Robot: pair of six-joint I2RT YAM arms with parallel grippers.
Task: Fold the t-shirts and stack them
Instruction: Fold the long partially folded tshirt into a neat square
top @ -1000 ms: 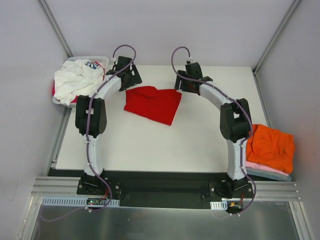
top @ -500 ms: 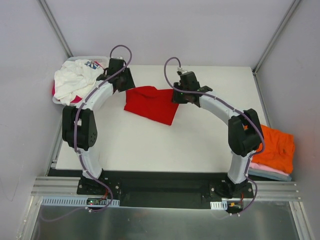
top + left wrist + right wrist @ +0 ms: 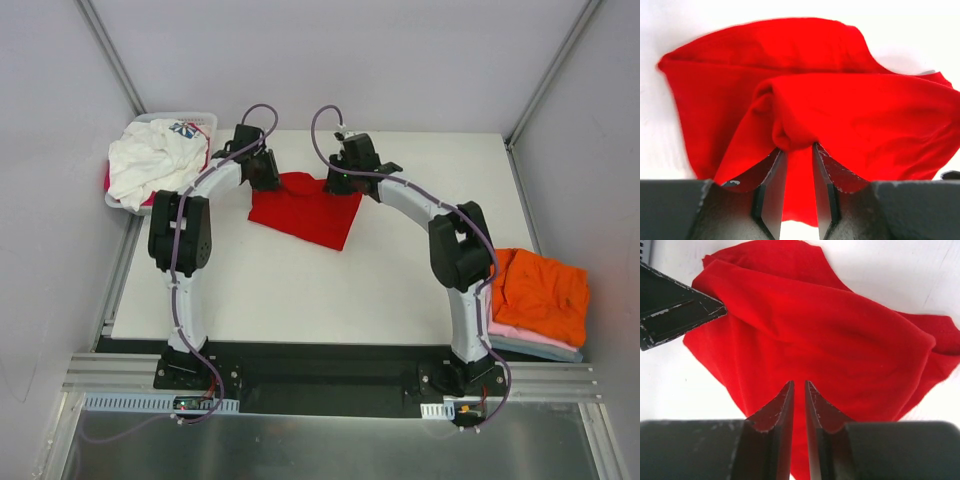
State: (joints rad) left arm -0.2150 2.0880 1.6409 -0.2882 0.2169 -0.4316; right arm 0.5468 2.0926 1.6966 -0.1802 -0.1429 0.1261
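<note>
Red cloth is seen in the far middle of the white table [image 3: 400,280]: the red t-shirt [image 3: 305,210] is laid there, crumpled. A raised fold of it is at the tips of the parted fingers of the left gripper [image 3: 797,148]. The jaws of the right gripper [image 3: 800,383] are held nearly together over its far edge; whether cloth is caught cannot be told. A white t-shirt [image 3: 150,165] is heaped in the white basket [image 3: 205,118] at the far left corner; its blue-red print is too small to be read. At the right edge an orange t-shirt [image 3: 540,290] is stacked on a pink t-shirt [image 3: 515,333]. The table is enclosed by plain pale grey walls [image 3: 350,60].
</note>
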